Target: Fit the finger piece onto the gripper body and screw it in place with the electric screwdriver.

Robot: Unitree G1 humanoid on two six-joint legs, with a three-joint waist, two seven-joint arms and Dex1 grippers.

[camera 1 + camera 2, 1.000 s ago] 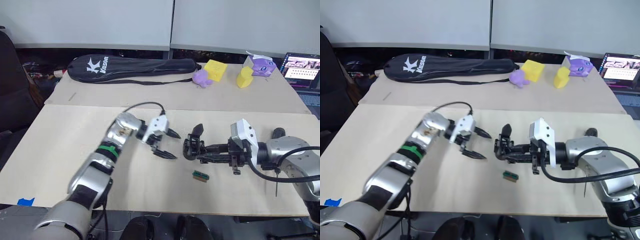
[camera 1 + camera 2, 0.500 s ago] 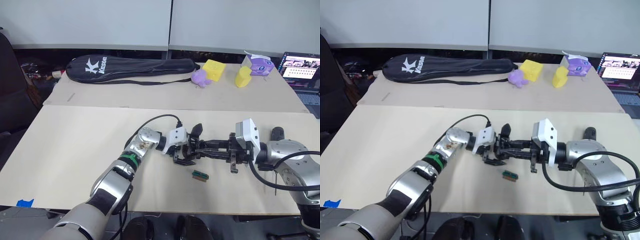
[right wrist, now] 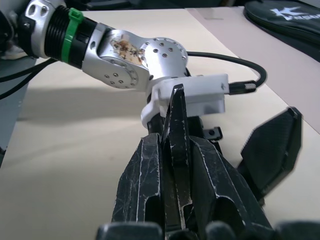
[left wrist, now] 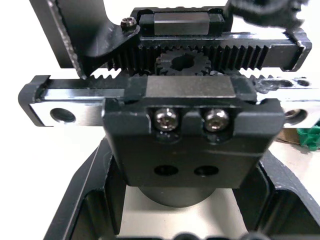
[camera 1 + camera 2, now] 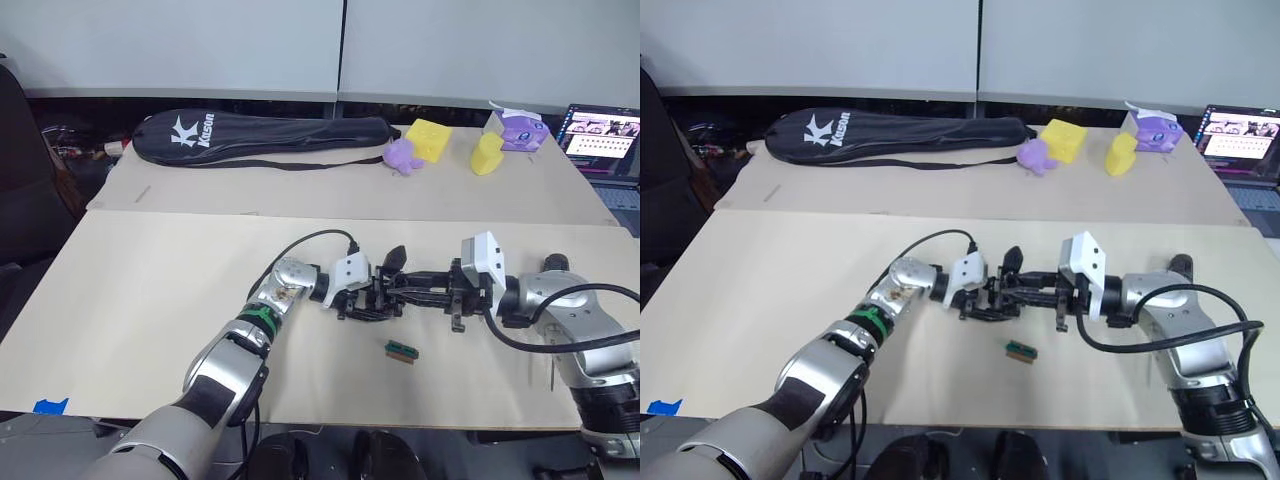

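Observation:
The gripper body (image 4: pixel 192 105), a blocky black mechanism with toothed racks and a gear, sits mid-table (image 5: pixel 385 292). My left gripper (image 5: pixel 370 302) is shut on it, one finger (image 4: pixel 82 200) on each side. A tapered black blade (image 5: pixel 394 260) stands up from the body. My right gripper (image 3: pixel 176 145) comes in from the right, shut on the thin, pointed finger piece (image 3: pixel 178 107), which lies against the body. A dark rounded end (image 5: pixel 556 264) behind my right forearm may be the electric screwdriver; the rest of it is hidden.
A tiny green-and-brown block (image 5: pixel 400 350) lies just in front of the grippers. At the back are a long black racket bag (image 5: pixel 265 135), yellow blocks (image 5: pixel 430 138), purple toys (image 5: pixel 402 157) and a laptop (image 5: pixel 605 140).
My left gripper swung right from open table to the gripper body and closed its fingers on it. My right gripper edged slightly left, still gripping the blade.

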